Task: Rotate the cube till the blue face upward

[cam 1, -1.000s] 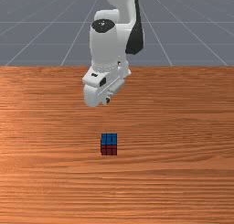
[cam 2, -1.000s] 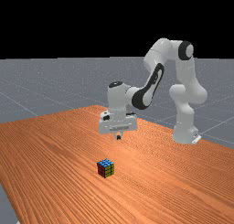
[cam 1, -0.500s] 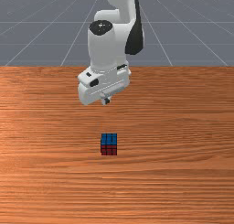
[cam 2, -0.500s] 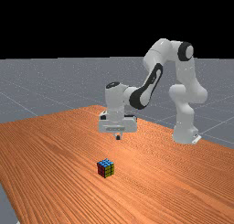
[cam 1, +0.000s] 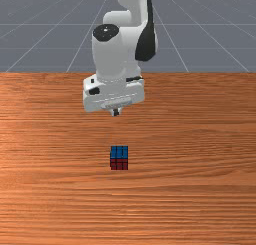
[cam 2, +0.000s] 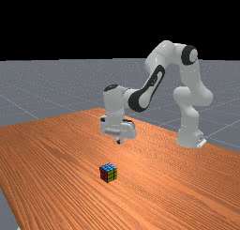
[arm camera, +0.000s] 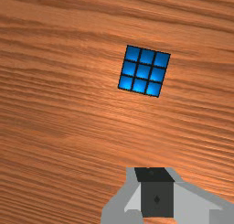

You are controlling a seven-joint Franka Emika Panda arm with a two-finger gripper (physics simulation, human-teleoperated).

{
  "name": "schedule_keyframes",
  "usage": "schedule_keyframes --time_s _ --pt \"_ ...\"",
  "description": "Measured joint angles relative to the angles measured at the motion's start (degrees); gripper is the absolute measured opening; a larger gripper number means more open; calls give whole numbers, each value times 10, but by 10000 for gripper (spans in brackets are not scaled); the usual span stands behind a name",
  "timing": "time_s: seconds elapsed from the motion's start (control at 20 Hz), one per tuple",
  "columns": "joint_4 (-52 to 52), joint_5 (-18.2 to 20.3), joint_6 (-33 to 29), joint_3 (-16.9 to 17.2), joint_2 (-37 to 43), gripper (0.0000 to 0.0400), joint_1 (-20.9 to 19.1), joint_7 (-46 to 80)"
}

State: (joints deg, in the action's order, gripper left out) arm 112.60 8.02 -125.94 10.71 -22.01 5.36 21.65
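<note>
The gripper hangs above the table, on the arm's side of the cube, and does not touch it. Its fingertips are together in the wrist view, with nothing between them. In the far view the cube rests flat on the wood below the hand, blue on top, with a red and a yellow side showing. Seen from the hand, the blue face of the cube lies beyond the fingertips, its edges turned somewhat relative to the hand.
Bare orange-brown wood of the table surrounds the cube. The arm's base stands at the far view's right, and the forearm reaches over the table from there.
My hand has turned about its upright axis, and its wrist has shifted a little to the front view's left. Its tip has come slightly nearer the cube in that view. The cube has stayed put.
</note>
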Motion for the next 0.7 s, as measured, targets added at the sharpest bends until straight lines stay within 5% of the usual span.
schedule_keyframes --time_s 0.7 --pt "-173 37 -2 7 -173 0 -3 131"
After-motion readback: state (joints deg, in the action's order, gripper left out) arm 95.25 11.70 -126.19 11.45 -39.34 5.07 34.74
